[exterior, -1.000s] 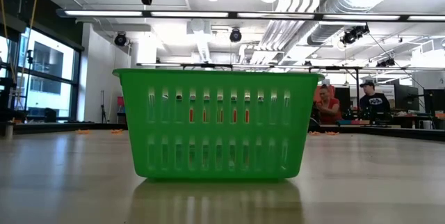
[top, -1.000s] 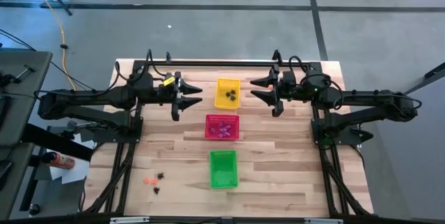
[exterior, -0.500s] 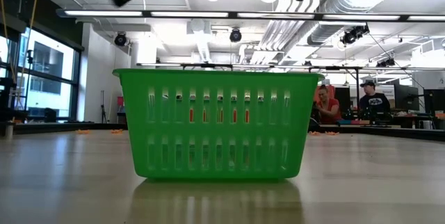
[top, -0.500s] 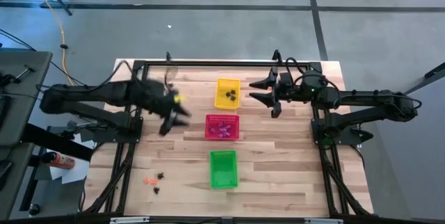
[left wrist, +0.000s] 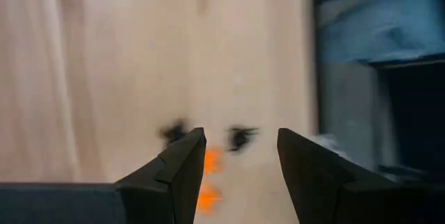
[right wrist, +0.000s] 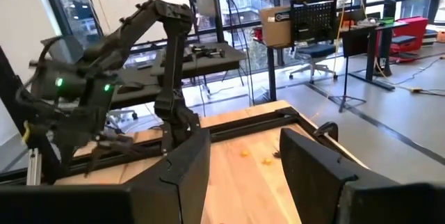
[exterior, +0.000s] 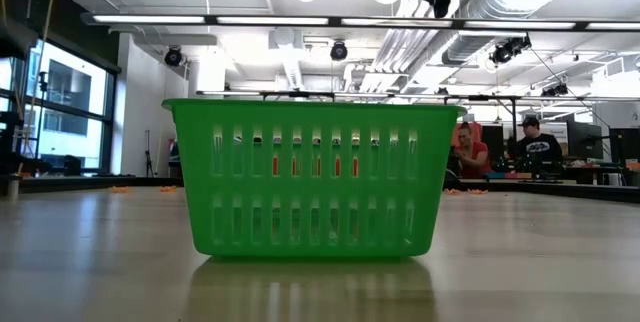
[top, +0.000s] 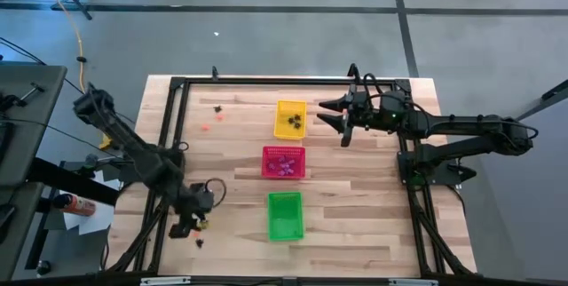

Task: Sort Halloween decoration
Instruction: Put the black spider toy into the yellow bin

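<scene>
Progress: black trinkets [top: 294, 123] in yellow basket [top: 290, 107], purple ones [top: 283, 167] in red basket [top: 283, 150], green basket [top: 285, 216] empty | I've got left hand [top: 186, 226] apart over loose trinkets [top: 199, 229] on surface [top: 355, 206] | more strays [top: 213, 115] at far edge | right hand [top: 340, 115] apart, waiting beside yellow basket.

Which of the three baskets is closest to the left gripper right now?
The green basket, nearest the front edge; the left gripper hangs beside it, open.

Yellow basket [top: 290, 119], red basket [top: 283, 162] and green basket [top: 285, 216] line the wooden table [top: 355, 197]
</scene>
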Robot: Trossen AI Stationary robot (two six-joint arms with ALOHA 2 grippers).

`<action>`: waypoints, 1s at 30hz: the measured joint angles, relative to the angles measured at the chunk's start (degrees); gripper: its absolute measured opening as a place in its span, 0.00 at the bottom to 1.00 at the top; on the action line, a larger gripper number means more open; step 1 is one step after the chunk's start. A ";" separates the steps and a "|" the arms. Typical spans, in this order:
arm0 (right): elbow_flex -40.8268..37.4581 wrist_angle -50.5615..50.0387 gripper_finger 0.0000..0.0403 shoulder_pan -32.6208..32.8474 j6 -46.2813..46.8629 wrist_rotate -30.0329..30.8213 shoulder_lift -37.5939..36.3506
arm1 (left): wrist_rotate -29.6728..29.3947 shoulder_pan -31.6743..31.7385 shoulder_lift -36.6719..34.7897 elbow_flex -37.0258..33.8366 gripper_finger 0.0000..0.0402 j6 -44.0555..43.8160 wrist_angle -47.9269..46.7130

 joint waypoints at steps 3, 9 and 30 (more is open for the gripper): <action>0.00 -0.84 0.42 0.00 0.00 0.00 0.00 | -6.35 -2.55 2.77 -2.55 0.43 -2.44 0.67; 0.00 -1.10 0.42 0.00 0.00 0.00 0.00 | -9.34 -3.36 5.91 -6.40 0.43 -5.94 5.46; 0.00 -2.29 0.42 0.02 0.00 1.07 0.00 | -13.54 -9.97 15.92 -8.10 0.43 -9.39 12.72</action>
